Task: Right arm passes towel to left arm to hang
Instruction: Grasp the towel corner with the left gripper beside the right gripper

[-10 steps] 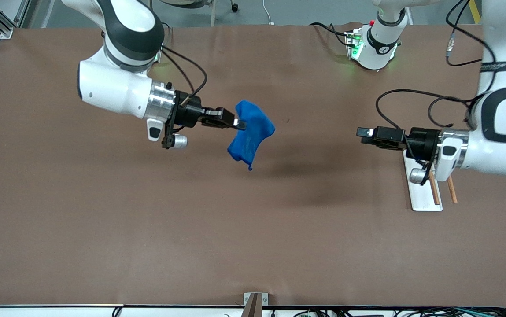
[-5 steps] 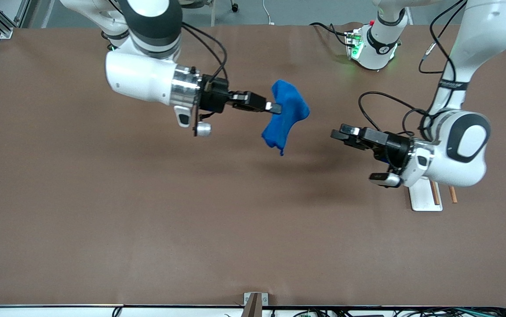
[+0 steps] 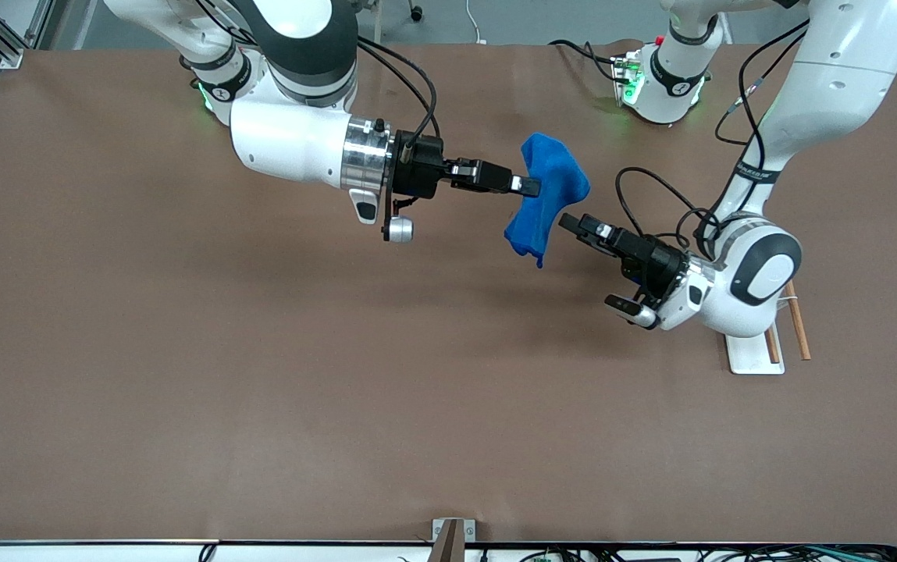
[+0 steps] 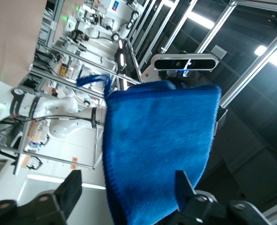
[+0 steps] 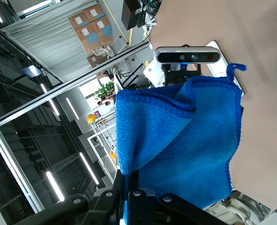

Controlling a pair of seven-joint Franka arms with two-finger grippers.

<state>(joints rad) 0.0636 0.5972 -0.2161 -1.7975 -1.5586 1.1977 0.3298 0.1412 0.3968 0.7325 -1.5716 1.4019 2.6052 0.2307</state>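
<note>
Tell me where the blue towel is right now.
In the front view the towel hangs in the air over mid-table, pinched in the right gripper; the open left gripper is right beside it.

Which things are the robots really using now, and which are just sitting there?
Being used:
- towel
- right gripper, shut on it
- left gripper, open beside it

Just sitting there:
- white rack with wooden rods
- brown table
</note>
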